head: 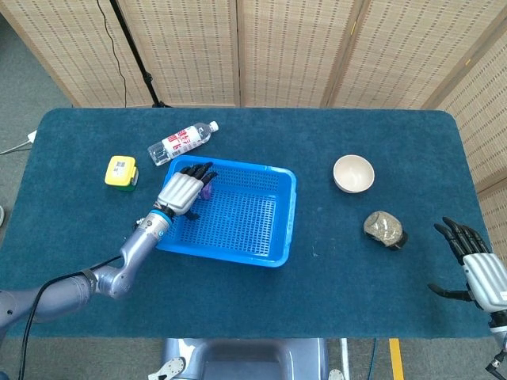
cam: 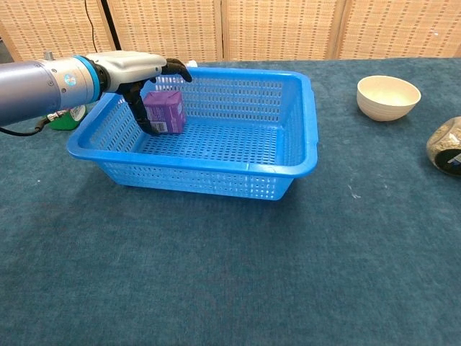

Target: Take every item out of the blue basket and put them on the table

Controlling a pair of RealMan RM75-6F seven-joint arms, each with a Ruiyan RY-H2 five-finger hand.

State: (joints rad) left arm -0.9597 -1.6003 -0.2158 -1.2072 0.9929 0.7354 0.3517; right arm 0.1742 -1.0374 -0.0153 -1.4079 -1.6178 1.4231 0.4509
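Note:
The blue basket point(head: 290, 212) point(cam: 310, 124) sits left of the table's middle. One purple box point(cam: 166, 112) stands on its floor in the far left corner; in the head view only a sliver of the purple box point(head: 207, 190) shows past my fingers. My left hand point(head: 181, 191) point(cam: 135, 66) hovers over that box, fingers arched across its top and the thumb point(cam: 141, 114) down along its left face. The box still rests on the basket floor. My right hand point(head: 478, 267) hangs near the table's front right corner, fingers spread, holding nothing.
A clear plastic bottle point(head: 182, 141) lies behind the basket. A yellow-green container point(head: 120, 171) point(cam: 69, 119) stands to its left. A white bowl point(head: 352, 173) point(cam: 388, 96) and a grey-brown pouch point(head: 385, 229) point(cam: 446, 146) sit on the right side.

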